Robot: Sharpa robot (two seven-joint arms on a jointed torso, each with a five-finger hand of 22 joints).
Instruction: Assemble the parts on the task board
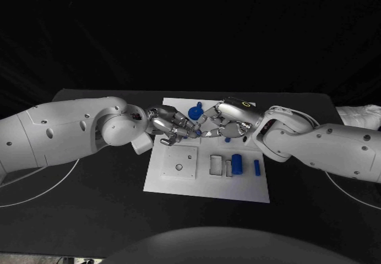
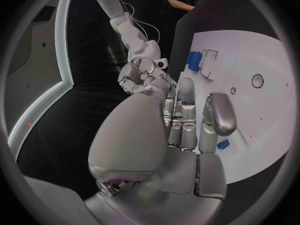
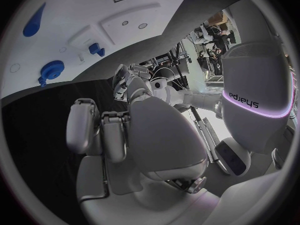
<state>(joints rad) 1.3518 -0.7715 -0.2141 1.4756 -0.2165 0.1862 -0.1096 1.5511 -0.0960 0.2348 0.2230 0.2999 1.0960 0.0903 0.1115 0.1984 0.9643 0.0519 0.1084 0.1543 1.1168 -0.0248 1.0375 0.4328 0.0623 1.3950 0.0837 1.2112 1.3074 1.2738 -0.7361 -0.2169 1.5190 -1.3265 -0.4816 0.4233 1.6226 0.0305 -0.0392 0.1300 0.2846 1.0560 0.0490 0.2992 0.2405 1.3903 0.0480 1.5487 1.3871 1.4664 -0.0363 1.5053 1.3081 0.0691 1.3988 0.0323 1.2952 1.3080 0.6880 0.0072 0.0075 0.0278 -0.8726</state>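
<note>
A: Starting at the left?

B: Yes. Left hand (image 1: 170, 127) over the far half of the task board (image 1: 206, 190), fingers bent toward the middle. In the left wrist view, fingers (image 2: 181, 120) lying straight and side by side, thumb a little apart, nothing plainly caught in them.

A: Holding or empty, then?

B: Cannot tell. Fingertips hidden where both hands meet.

A: And between the hands?

B: Small blue piece (image 1: 197, 132) right at the meeting fingertips (possibly pinched, possibly just lying on the white plate below). Just behind, round blue part (image 1: 194, 114) resting on the board near its far edge.

A: Nearer the front edge?

B: White square block (image 1: 180, 163) with a hole in its top, then blue cylinder (image 1: 237, 162) lying lengthwise, then slim blue bar (image 1: 257, 168) just beside, apart from it.

A: Right side?

B: Right hand (image 1: 222, 122) over the same far half, fingers curled toward the left hand and touching or nearly touching its tips. Grip again impossible to judge. Under the palm, another blue bit (image 1: 228, 139) on the board. Around everything, black table (image 1: 95, 181).
</note>
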